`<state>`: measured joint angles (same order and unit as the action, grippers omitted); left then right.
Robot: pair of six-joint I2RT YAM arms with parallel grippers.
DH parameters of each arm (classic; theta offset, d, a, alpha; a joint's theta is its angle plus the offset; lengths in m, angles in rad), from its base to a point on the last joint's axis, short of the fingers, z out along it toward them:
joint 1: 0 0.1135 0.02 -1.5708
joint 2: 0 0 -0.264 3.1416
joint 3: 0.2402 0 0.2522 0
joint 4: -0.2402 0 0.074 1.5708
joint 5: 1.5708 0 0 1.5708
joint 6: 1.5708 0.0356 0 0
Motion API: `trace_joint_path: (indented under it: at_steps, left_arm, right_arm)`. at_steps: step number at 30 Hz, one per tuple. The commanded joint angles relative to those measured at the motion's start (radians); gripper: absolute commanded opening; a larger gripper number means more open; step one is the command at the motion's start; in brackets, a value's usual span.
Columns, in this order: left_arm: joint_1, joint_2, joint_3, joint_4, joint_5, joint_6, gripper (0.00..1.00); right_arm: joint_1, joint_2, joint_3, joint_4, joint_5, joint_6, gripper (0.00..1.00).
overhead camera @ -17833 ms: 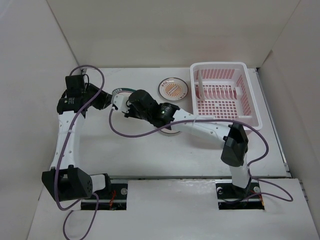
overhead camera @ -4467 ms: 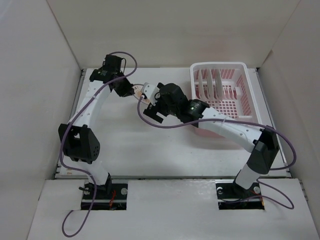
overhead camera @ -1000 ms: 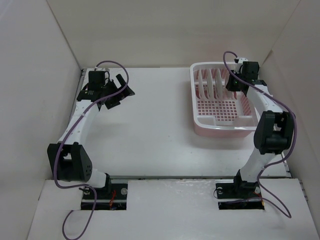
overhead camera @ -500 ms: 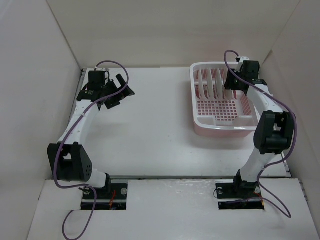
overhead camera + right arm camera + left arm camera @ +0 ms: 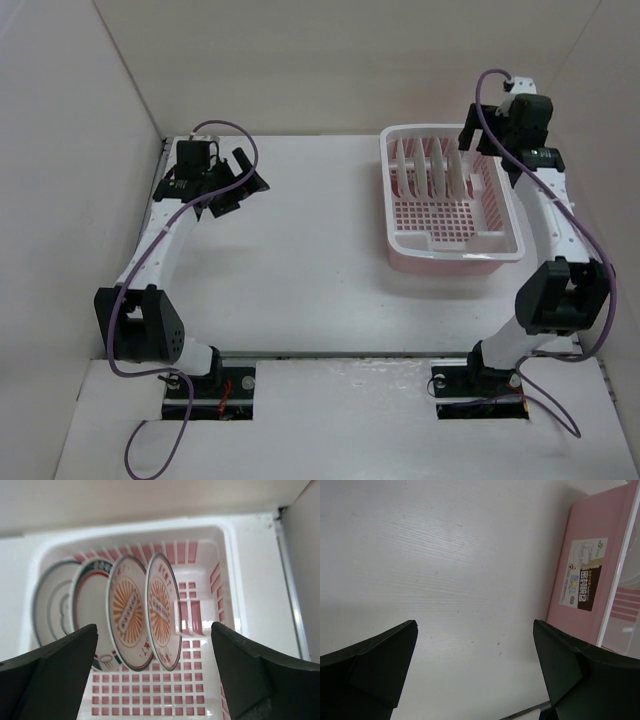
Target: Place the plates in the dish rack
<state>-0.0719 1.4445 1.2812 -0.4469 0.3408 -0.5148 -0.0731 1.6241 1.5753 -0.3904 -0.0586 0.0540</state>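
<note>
Lifted clear of the dish rack (image 5: 450, 262), the right end effector (image 5: 153, 626) now hangs wide open and empty above the rack's far end, near the far right corner of the tabletop (image 5: 320, 250). All four plates (image 5: 131, 611) stand on edge, side by side between the rack's dividers. The left end effector (image 5: 475, 622) hovers open and empty near the far left corner.

Sticker (image 5: 583, 574) on dish rack (image 5: 587, 520) outer wall: logo, bold characters on a dark band, not legible. Sunburst plates (image 5: 161, 611): centre banners and red rim lettering, too blurred to read.
</note>
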Motion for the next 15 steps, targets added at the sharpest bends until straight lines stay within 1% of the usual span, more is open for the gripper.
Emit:
trace_joint_path:
  at_steps: [1,3,4,5,7,8,10,12,14,15]
  left_arm:
    - [-0.002,-0.009,0.087,-0.021,-0.003,0.029,1.00]
    - [-0.011,-0.051,0.119,-0.055,-0.037,0.029,1.00]
    - [-0.035,-0.068,0.154,-0.065,-0.057,0.029,1.00]
    - [-0.046,-0.085,0.176,-0.081,-0.112,0.018,1.00]
    - [-0.068,-0.136,0.232,-0.127,-0.166,0.006,1.00]
    - [-0.080,-0.154,0.245,-0.139,-0.184,0.006,1.00]
    - [-0.080,-0.215,0.257,-0.163,-0.207,-0.004,1.00]
    - [-0.080,-0.258,0.257,-0.174,-0.255,-0.017,1.00]
    - [-0.080,-0.344,0.222,-0.174,-0.267,-0.048,1.00]
    - [-0.080,-0.373,0.208,-0.174,-0.279,-0.060,1.00]
  right_arm:
    - [-0.013,-0.093,0.112,-0.048,0.020,0.046,1.00]
    - [-0.013,-0.119,0.138,-0.085,-0.027,0.059,1.00]
    - [-0.013,-0.142,0.161,-0.138,-0.038,0.073,1.00]
    - [-0.013,-0.151,0.176,-0.175,-0.038,0.084,1.00]
    - [0.001,-0.176,0.198,-0.240,-0.027,0.084,1.00]
    - [0.012,-0.216,0.198,-0.283,-0.018,0.093,1.00]
    - [0.062,-0.272,0.163,-0.295,0.035,0.093,1.00]
    - [0.104,-0.384,0.103,-0.308,0.075,0.108,1.00]
    - [0.159,-0.473,0.025,-0.308,0.100,0.118,1.00]
    - [0.171,-0.569,-0.003,-0.298,0.100,0.142,1.00]
